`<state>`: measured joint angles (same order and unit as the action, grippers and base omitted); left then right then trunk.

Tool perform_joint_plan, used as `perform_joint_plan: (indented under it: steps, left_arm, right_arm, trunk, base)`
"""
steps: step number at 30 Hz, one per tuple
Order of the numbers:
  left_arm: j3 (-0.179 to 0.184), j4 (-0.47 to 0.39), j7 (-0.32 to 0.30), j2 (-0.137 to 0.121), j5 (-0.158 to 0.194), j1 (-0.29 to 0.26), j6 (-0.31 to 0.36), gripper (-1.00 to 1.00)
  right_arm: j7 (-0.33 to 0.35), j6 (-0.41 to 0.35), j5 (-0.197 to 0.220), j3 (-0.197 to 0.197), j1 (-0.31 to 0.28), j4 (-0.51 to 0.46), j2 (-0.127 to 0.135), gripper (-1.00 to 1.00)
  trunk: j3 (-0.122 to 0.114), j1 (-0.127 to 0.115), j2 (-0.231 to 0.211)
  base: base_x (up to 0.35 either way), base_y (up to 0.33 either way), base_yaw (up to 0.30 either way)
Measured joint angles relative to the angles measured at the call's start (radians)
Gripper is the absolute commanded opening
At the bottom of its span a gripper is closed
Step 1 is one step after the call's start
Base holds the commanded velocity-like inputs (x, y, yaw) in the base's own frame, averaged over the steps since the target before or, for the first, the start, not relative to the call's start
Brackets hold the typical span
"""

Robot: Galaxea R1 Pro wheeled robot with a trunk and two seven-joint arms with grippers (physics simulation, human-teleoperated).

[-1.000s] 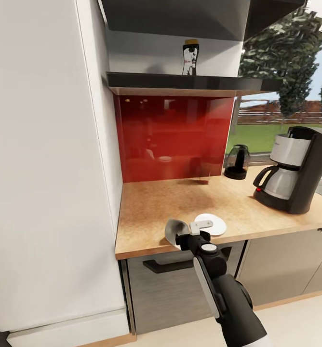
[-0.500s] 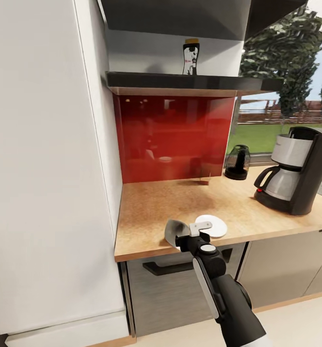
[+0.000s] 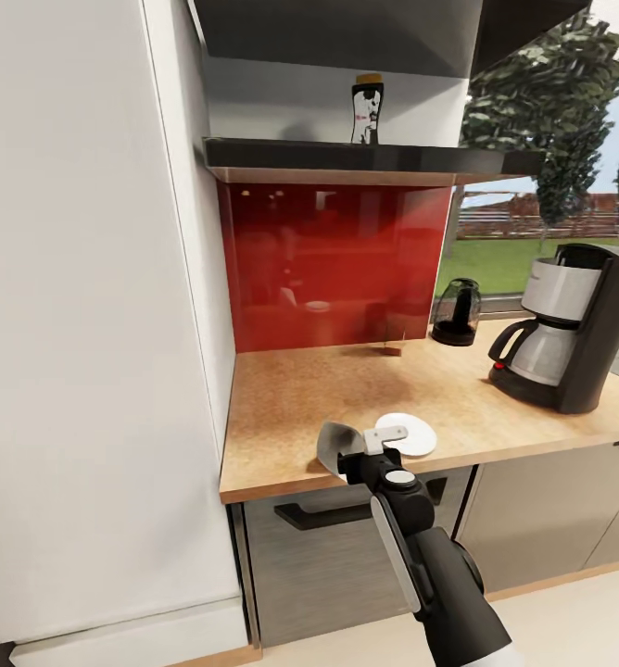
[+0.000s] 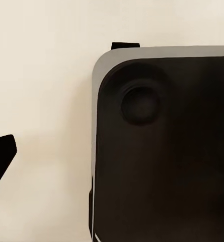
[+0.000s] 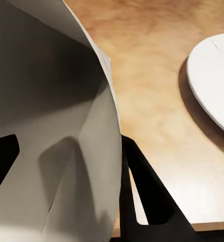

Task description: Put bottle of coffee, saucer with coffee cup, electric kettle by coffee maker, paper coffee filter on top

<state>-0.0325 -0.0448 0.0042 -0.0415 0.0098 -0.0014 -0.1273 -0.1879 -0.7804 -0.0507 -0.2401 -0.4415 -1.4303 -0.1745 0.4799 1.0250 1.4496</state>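
Nothing of note has moved since the earlier frames: the head view has shifted by a hair and the right arm holds the same pose over the near edge of the worktop. From largest to smallest, the kitchen countertop runs from the white cabinet side on the left to the right edge of view, and the kitchen shelf hangs above the red backsplash. On the right stands the coffee maker, with the electric kettle further back by the window, well apart from it. On the shelf the bottle of coffee stands upright. Near the front edge lies the saucer, with no cup on it. The right gripper is pinching the paper coffee filter, one finger pressed against the cone's outer wall, the cone held just left of the saucer. The left wrist view gives a dark rounded panel and pale floor, so I cannot tell how the left gripper stands. The step in hand looks like the filter; next it must be carried right and set in the coffee maker's filter holder.
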Motion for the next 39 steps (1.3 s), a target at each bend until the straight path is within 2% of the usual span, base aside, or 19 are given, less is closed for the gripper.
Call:
perform_joint_plan:
  steps: [39]
  left_arm:
    - [0.0,0.001,-0.001,0.0,-0.001,0.001,-0.003,1.0]
  right_arm:
    - [0.0,0.0,-0.003,0.0,0.0,0.002,0.0,-1.0]
  trunk:
    - [0.0,0.0,0.0]
  base:
    - [-0.007,0.0,0.0]
